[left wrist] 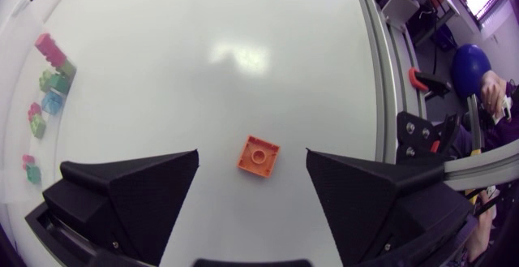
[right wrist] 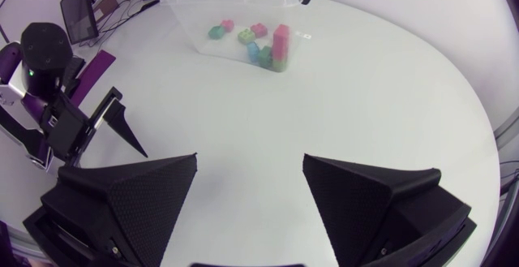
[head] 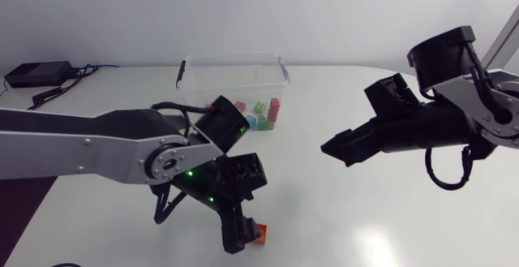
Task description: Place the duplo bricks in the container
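From where I stand, the one loose piece is an orange brick point(head: 259, 234) lying flat on the white counter point(head: 365, 218), stud side down, near its front edge and a little left of the middle. The left arm point(head: 97, 145) comes in from the left and bends down over that spot. Its jaws stand wide and hold nothing. In the left wrist view the orange brick point(left wrist: 259, 155) sits on the bare counter in the gap between them, slightly ahead of the tips and touching neither side. From above, it peeps out just to the right of the lowered jaws.

The brick looks square, so it has no long axis to line up with. It is turned a little against the line of the jaws, so I judge that a straight drop and a close would meet its flat sides slightly askew.

The clear container point(head: 235, 64) stands at the far side of the counter, beyond the left arm, with several coloured bricks point(head: 263, 113) already inside, pink, green and blue. The right arm point(head: 478, 105) hangs over the right half of the counter, well apart from the orange brick, with its jaws also wide and empty and pointing across toward the container point(right wrist: 195, 23). The left arm is plainly the nearer one for this pick.
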`<control>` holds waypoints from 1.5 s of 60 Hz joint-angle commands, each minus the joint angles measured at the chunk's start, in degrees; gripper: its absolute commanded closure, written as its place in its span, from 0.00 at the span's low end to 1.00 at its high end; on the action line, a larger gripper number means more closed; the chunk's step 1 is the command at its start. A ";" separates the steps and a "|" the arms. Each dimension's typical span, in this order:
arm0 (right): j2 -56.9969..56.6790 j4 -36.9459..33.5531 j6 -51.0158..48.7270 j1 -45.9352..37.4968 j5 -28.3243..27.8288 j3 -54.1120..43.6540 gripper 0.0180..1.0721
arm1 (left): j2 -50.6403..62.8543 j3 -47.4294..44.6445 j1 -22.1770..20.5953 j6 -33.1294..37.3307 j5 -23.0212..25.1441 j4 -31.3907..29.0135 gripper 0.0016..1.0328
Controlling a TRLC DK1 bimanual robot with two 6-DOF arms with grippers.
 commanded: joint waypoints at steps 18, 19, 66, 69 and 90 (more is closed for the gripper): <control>-3.08 0.89 -7.36 -9.13 -7.38 -6.64 0.10 | 11.26 7.26 -4.34 5.17 -5.81 -6.29 0.12; -3.08 0.89 -7.54 -9.49 -7.65 -6.81 0.10 | 11.44 7.61 -4.43 5.17 -5.90 -6.29 0.12; -5.54 -1.22 -14.04 -19.50 -14.68 -9.98 0.09 | 20.93 18.25 -6.80 6.14 -7.66 -18.16 0.43; -5.81 -1.57 -14.13 -19.59 -14.85 -9.89 0.09 | 21.54 18.95 -6.62 6.23 -7.57 -19.48 0.43; -7.21 -2.71 -13.78 -19.15 -14.94 -9.89 0.09 | 21.98 17.98 -6.62 5.79 -7.48 -19.30 0.82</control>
